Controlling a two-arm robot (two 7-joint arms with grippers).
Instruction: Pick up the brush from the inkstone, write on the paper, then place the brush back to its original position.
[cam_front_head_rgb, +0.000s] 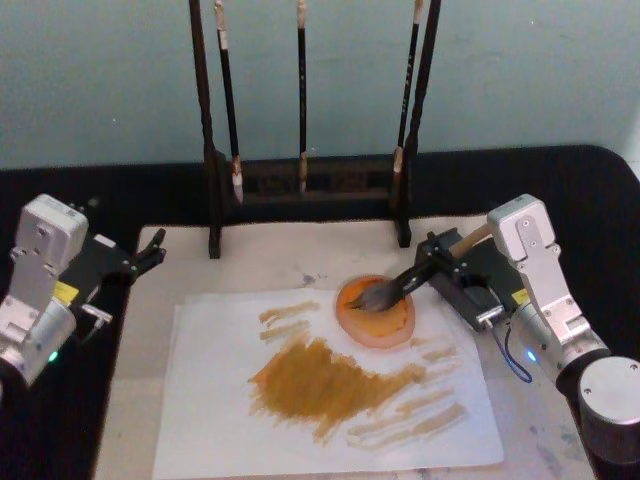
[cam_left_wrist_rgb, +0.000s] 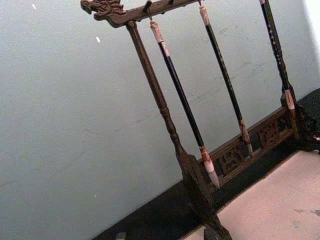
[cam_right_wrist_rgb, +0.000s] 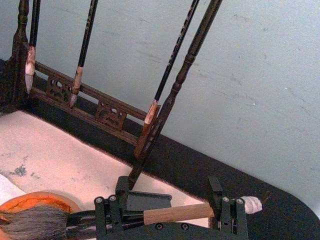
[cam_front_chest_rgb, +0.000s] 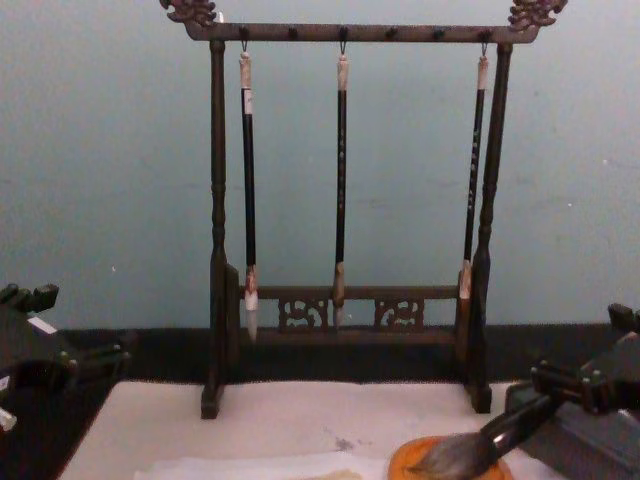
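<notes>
Right tool (cam_front_head_rgb: 432, 268) is open over the brush (cam_front_head_rgb: 398, 288), bristles resting in the inkstone (cam_front_head_rgb: 376, 311) beside the painted paper (cam_front_head_rgb: 330, 390). Left tool (cam_front_head_rgb: 150, 253) parked at the tabletop's left side, fingers slightly apart. Risk: gripping off-centre could let the handle tip the brush out, smearing the paper.

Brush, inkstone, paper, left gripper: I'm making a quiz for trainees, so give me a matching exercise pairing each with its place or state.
Things:
1. brush
2. inkstone
3. paper
4. left gripper

States:
a. smeared with ochre strokes
b. idle at the mat's left edge
c. orange dish under the bristles
d. handle under the open right gripper

Pairs: 1-d, 2-c, 3-a, 4-b
</notes>
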